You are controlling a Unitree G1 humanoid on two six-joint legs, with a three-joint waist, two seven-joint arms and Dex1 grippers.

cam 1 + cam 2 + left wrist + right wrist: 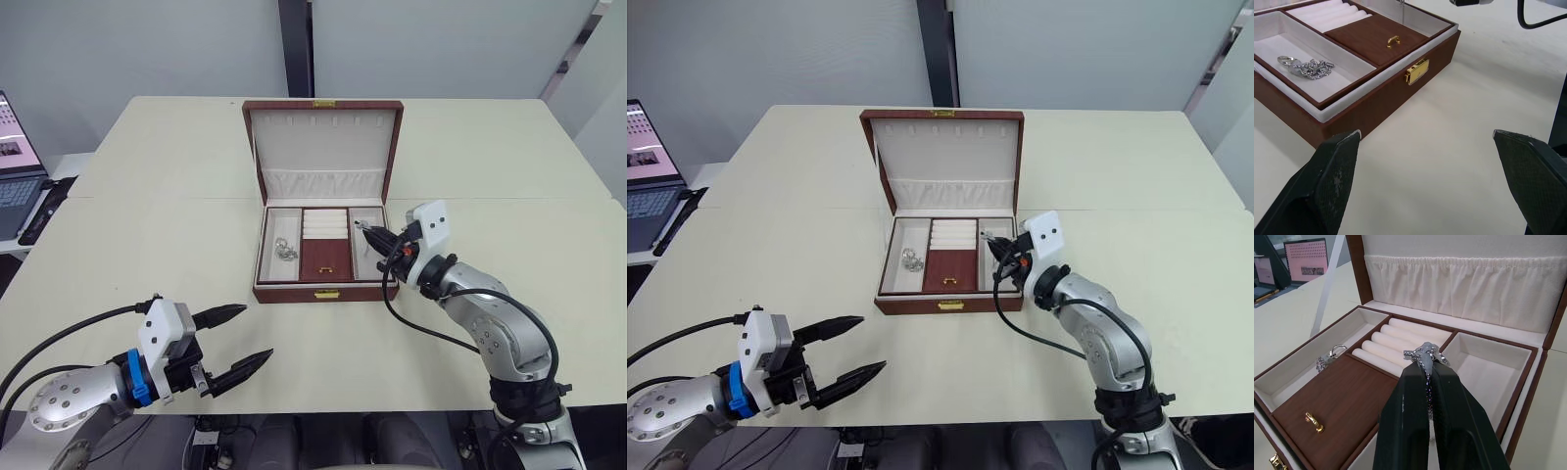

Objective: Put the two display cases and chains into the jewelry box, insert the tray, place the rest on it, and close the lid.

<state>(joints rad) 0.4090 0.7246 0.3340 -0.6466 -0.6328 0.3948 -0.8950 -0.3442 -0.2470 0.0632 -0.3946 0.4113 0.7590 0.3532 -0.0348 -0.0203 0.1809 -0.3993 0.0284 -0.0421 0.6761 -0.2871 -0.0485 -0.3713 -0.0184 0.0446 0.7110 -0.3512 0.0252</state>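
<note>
We are looking at a jewelry box (pixel 323 292) that seems like shiny, smooth brown wood, with a bright gold metal clasp (pixel 1417 71). Inside the lid (pixel 323 137) we are seeing soft cream cloth, bunched up into a wrinkly pocket (pixel 1459 284). The tray (pixel 1327 401) is showing a smooth wood-look flap with a tiny gold metal pull (pixel 1313 421), plus puffy cream rolls (pixel 1386 345). A shiny silver metal chain (pixel 1305 67) is lying on the soft lining. The right gripper (pixel 1426 360) is pinching another sparkly metal chain (pixel 1425 355) with dull black fingers. The left gripper (pixel 1425 166) fingers are looking rough and speckled. The table (pixel 147 235) is looking smooth and matt.
</note>
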